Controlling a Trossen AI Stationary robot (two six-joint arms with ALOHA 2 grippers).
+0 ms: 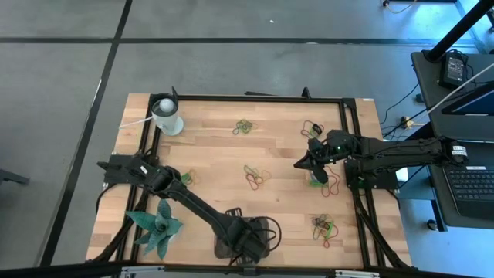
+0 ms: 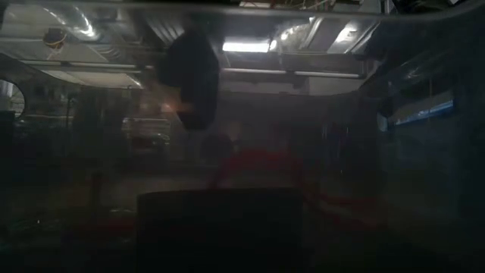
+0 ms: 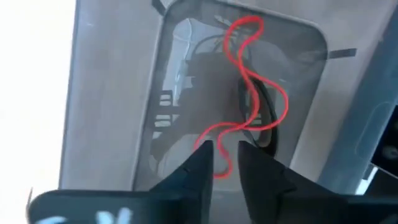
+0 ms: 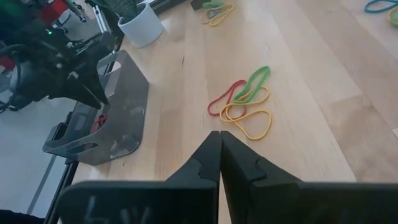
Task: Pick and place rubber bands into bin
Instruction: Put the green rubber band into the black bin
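Pale wood table (image 1: 216, 154), dark frame; the bin (image 1: 248, 235) sits at its near edge, with the left gripper (image 3: 225, 149) hovering right over it, fingers slightly parted, and a red rubber band (image 3: 252, 81) lying loose below the tips in the bin. Farther right, loose rubber bands (image 1: 257, 176) remain in clusters well apart from the bin, so most work is left; the right gripper (image 4: 220, 140), fingers closed and empty, hangs above one cluster.

bin (image 1: 248, 234): counter (image 1: 208, 154) front edge, band (image 3: 249, 93) in it | cup (image 1: 167, 116): back-left corner | plant (image 1: 157, 225): left of bin | bands (image 1: 257, 177): centre
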